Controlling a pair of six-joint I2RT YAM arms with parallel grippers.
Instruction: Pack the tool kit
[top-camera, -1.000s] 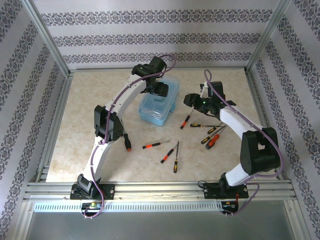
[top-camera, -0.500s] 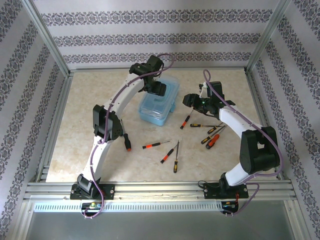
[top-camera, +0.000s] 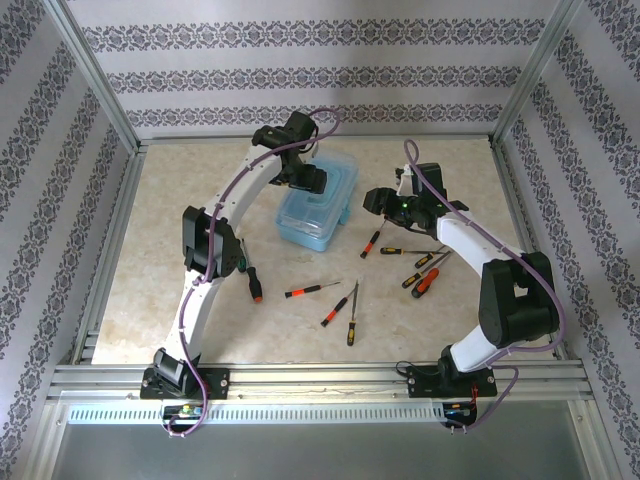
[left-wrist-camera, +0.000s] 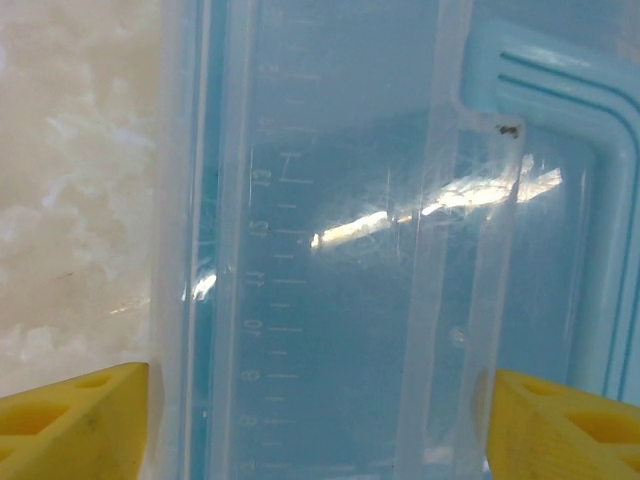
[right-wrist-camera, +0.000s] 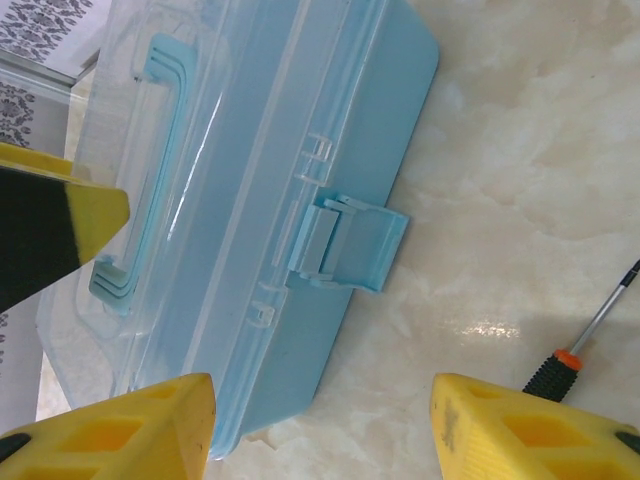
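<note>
Marble table (top-camera: 200, 170) holds the shut blue box (top-camera: 320, 210). My left claw (top-camera: 305, 180) hangs open over its lid, maybe to steady it; my right claw (top-camera: 376, 200), open too, faces the unclipped latch (right-wrist-camera: 345, 245).

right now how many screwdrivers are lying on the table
10 screwdrivers: two by the left arm's elbow at, three mid-table, one beside the box at, four bunched beside the right arm around. The arms may hide more.
</note>
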